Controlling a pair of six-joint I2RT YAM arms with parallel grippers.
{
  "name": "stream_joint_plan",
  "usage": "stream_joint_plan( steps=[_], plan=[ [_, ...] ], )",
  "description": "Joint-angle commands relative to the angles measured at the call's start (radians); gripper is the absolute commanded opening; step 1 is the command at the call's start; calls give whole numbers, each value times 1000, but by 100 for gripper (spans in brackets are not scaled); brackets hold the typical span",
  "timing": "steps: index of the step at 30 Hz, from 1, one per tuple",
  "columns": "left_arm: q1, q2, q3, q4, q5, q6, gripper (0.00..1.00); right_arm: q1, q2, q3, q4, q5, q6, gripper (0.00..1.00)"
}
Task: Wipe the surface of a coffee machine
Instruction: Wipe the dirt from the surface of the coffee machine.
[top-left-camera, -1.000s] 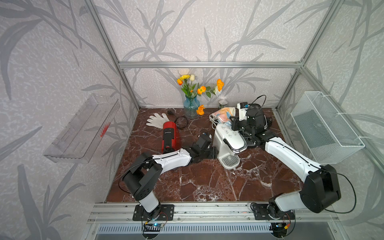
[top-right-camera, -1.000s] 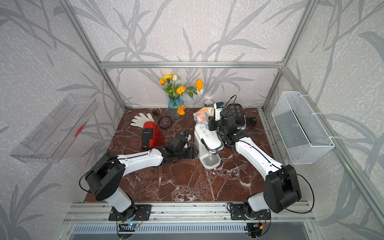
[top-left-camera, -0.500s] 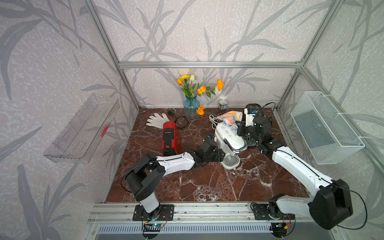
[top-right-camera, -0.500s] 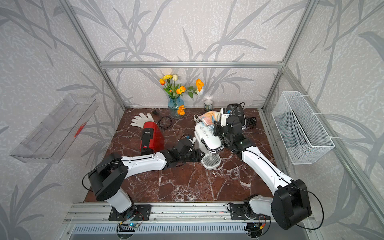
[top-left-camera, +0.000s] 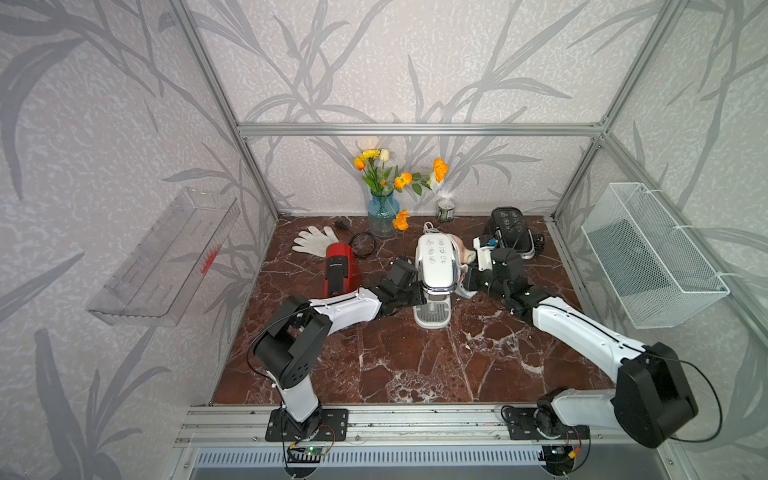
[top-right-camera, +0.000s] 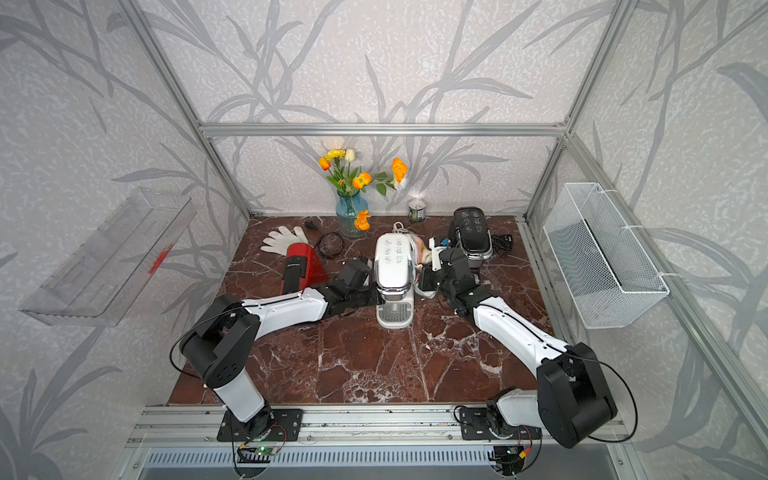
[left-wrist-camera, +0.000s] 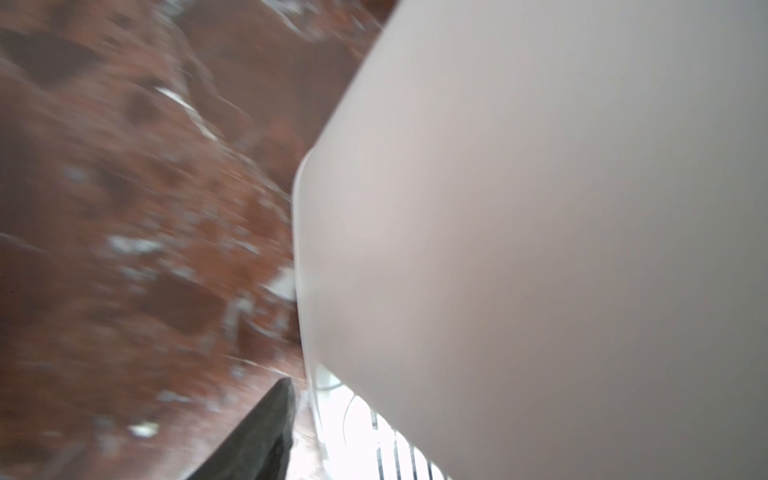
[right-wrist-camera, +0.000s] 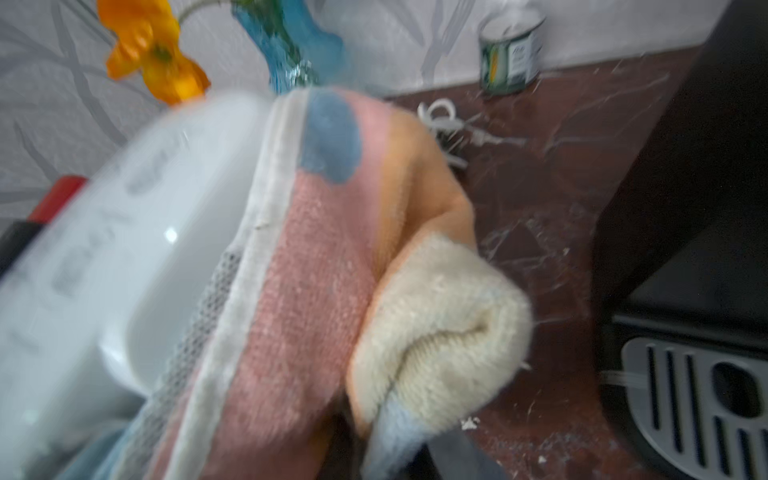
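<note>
The white coffee machine (top-left-camera: 434, 266) (top-right-camera: 392, 266) stands mid-table, facing the front edge. My left gripper (top-left-camera: 411, 291) (top-right-camera: 372, 297) reaches under its head from the left, jaws closed around the lower body. In the left wrist view one dark finger (left-wrist-camera: 257, 436) lies along the white body (left-wrist-camera: 540, 228); the other is hidden. My right gripper (top-left-camera: 467, 282) (right-wrist-camera: 374, 440) is shut on a bunched pink, orange and cream cloth (top-left-camera: 462, 254) (right-wrist-camera: 316, 270). The cloth presses against the machine's right side (right-wrist-camera: 124, 249).
A red coffee machine (top-left-camera: 338, 266) lies left, a black one (top-left-camera: 512, 230) stands behind my right wrist. White glove (top-left-camera: 313, 241), black cable (top-left-camera: 361, 240), blue flower vase (top-left-camera: 383, 212) and can (top-left-camera: 444, 211) line the back. Wire basket (top-left-camera: 648, 257) hangs right, clear shelf (top-left-camera: 166, 257) left.
The white machine has turned from an angle to face the front, my left gripper moving with it. My right gripper has brought the cloth from the machine's back top down its right side.
</note>
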Motion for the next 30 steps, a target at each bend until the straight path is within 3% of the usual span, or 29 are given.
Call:
stream_joint_plan(
  steps=[1, 18, 26, 30],
  plan=[
    [37, -14, 74, 72, -66, 26, 66, 64, 25, -1, -53, -123, 12, 0],
    [38, -55, -29, 62, 6, 13, 66, -28, -128, 136, 54, 46, -68, 0],
    [36, -64, -47, 63, 43, -5, 65, -26, 91, 82, 270, 54, -17, 0],
    [36, -76, -68, 64, 36, -5, 65, -25, 246, 70, 357, -4, 21, 0]
  ],
)
